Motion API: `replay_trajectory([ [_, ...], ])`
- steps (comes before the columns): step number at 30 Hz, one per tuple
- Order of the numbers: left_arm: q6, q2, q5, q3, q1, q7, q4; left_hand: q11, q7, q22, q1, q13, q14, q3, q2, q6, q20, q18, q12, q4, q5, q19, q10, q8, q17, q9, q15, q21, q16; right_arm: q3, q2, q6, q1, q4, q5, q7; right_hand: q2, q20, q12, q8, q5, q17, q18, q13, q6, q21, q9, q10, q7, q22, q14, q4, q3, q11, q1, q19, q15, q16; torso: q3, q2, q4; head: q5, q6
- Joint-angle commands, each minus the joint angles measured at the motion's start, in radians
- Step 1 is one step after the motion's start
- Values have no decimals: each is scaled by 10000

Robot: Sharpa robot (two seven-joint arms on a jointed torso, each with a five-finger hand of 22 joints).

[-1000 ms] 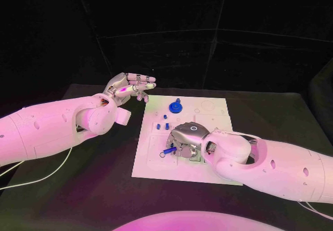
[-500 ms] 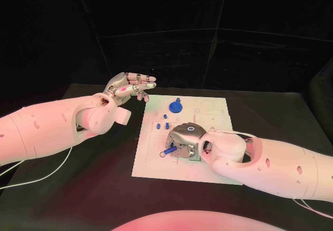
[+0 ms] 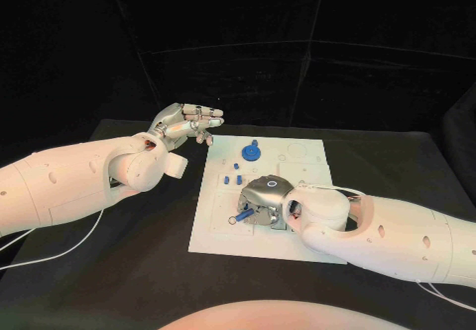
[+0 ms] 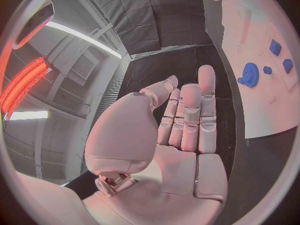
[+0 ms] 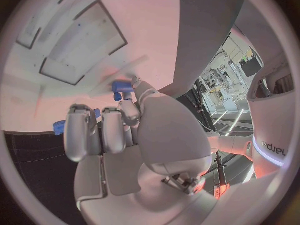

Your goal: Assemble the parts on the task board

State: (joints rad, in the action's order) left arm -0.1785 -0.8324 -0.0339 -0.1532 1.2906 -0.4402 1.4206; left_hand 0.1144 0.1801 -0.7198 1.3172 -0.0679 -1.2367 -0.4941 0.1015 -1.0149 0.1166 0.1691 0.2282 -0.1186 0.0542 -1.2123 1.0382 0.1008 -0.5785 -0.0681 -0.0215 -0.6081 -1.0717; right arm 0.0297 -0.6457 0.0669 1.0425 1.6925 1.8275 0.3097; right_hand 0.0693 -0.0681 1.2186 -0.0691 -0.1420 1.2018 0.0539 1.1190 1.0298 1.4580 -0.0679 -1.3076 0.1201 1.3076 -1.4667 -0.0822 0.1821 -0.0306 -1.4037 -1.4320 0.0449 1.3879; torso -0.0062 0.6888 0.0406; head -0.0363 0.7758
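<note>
We see the white task board lying flat mid-table, a blue gear standing near its far edge. Three small blue pieces sit just nearer, and a blue peg is held tilted in the right hand.

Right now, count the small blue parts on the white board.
5: a blue gear at the far end, three small blocks nearer, one peg in the right hand. More may be hidden.
</note>
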Motion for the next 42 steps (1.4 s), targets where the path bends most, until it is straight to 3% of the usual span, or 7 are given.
replay_trajectory([
  [1, 128, 8, 31, 9, 18, 21, 10, 7, 35, 16, -8, 13, 36, 1, -64, -21, 0, 137, 35, -27, 5, 84, -13, 11, 13, 15, -1, 33, 48, 29, 7, -473, -16, -55, 128, 170, -37, -75, 43, -41, 8, -12, -64, 3, 98, 31, -15, 3, 20, 783, -421, -30, 38, -60, 31, -26, -93, 55, 1, 9, 1, 8, 6],
  [9, 144, 20, 31, 9, 19, 61, -3, 10, 37, 21, -22, 15, 54, 6, -66, -23, 3, 136, 47, -25, 4, 91, -26, 14, 56, 13, -4, 40, 61, 29, 33, -805, -15, -100, 141, 225, -110, -92, 29, -170, 13, -14, -59, 12, 391, 22, -53, 48, 3, 775, -414, -65, 78, -56, 71, -11, -99, 52, 3, 10, 3, 16, 41],
  [16, 140, 28, 31, 9, 19, 64, -4, 10, 37, 22, -21, 15, 63, 5, -66, -22, 3, 136, 48, -26, 5, 92, -28, 13, 78, 13, -5, 41, 73, 28, 41, -496, -15, -67, 226, 142, -455, -46, 92, -451, -11, 12, -62, 126, 910, 38, -123, -7, -156, 806, -412, -105, 291, 65, 34, -28, -16, 60, 6, 2, -7, 15, 57],
  [28, 117, -9, 31, 9, 20, 55, 27, 8, 35, 24, 0, 16, 87, -8, -76, -22, 3, 137, 53, -40, 7, 103, -35, 14, 120, 13, -4, 46, 94, 27, 50, 490, -16, 16, 327, -126, -636, 32, 133, -585, -38, 140, -99, 230, 1083, 121, -139, -87, -251, 948, -432, -58, 503, 150, -41, -130, 62, 117, 0, -9, 9, 23, 56],
  [37, 131, -55, 31, 9, 20, 82, 73, 10, 36, 25, 6, 17, 96, -10, -75, -20, 2, 138, 54, -46, 7, 107, -40, 13, 133, 13, -4, 48, 101, 25, -55, 1817, -17, 206, 27, -578, -493, 58, 45, -604, -285, 225, -125, 178, 1044, 178, -112, -61, -229, 1046, -446, -123, 513, 140, 146, -200, 67, 156, 2, 4, 0, 16, 17],
  [42, 139, -98, 31, 6, 19, 115, 117, 16, 42, 27, -7, 19, 107, -3, -66, -12, 5, 136, 54, -44, 5, 114, -55, 9, 149, 15, -7, 52, 108, 24, -157, 2302, -17, 338, -171, -804, -383, 59, 39, -625, -481, 288, -141, 200, 1042, 217, -98, -90, -231, 1109, -458, -208, 493, 142, 307, -247, 65, 187, 5, -3, 2, 10, 5],
])
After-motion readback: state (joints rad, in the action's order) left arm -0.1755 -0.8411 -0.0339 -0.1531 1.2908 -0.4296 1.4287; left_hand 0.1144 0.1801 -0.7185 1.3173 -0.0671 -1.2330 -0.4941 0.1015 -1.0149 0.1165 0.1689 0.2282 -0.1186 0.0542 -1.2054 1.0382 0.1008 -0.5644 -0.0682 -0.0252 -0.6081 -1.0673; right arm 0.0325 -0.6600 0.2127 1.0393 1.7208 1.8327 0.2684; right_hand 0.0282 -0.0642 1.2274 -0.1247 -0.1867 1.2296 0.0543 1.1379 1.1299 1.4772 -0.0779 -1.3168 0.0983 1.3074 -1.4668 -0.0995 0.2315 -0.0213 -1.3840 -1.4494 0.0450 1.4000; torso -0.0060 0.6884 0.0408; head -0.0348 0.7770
